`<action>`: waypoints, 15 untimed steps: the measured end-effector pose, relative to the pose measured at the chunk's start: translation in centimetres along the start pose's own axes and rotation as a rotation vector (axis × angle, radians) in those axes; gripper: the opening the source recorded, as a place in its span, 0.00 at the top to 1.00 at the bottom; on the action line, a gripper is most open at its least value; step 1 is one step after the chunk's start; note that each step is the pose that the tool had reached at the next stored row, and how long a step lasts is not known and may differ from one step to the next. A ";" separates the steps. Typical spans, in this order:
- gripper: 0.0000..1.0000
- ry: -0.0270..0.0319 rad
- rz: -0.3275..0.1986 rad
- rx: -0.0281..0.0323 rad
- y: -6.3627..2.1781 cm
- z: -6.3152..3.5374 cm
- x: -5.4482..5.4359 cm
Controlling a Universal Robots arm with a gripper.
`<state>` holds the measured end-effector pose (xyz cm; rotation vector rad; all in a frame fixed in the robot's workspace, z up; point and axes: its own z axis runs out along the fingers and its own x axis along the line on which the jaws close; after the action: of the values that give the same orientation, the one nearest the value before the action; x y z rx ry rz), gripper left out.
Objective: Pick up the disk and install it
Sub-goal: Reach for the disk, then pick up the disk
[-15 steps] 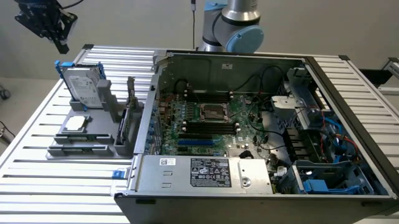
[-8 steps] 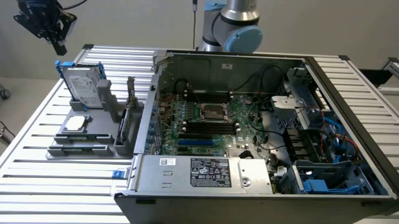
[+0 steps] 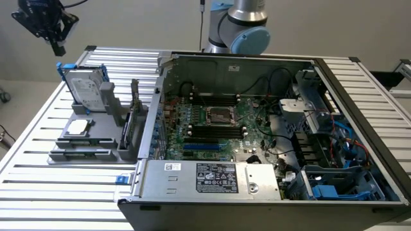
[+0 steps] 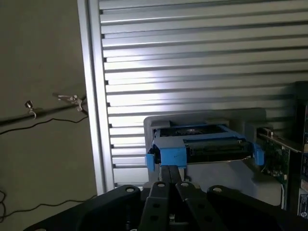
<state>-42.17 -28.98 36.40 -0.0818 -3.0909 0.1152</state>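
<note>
The disk (image 3: 86,89) stands on edge in a grey holder (image 3: 83,139) at the exterior view's left, silver with a white label and a blue carrier bracket. My gripper (image 3: 57,47) hangs in the air above and slightly left of it, apart from it, holding nothing. In the wrist view the two black fingers (image 4: 163,185) lie pressed together, shut, and the gripper (image 4: 172,169) points at the blue bracket of the disk (image 4: 192,147) below.
An open computer case (image 3: 167,72) fills the middle and right of the slatted aluminium table (image 3: 38,192). Inside are a motherboard (image 3: 218,120), a silver power supply (image 3: 212,178) and blue drive bays (image 3: 340,185). The holder also carries a small silver chip (image 3: 78,126) and upright cards (image 3: 134,115).
</note>
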 end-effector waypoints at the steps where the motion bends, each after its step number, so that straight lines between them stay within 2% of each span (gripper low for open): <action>1: 0.89 0.0002 -0.005 -0.0005 0.01 -0.01 -0.1; 3: 0.89 -0.0006 -0.020 -0.0054 0.01 -0.03 -0.2; 6: 0.89 -0.0014 -0.039 -0.0181 0.01 -0.04 -0.3; 7: 0.89 -0.0017 -0.042 -0.0202 0.02 -0.04 -0.3; 9: 0.89 -0.0034 -0.048 -0.0210 0.02 -0.03 -0.3; 15: 0.89 -0.0036 -0.049 -0.0209 0.01 -0.04 -0.3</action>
<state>-41.90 -28.98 36.42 -0.0071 -3.0953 0.0813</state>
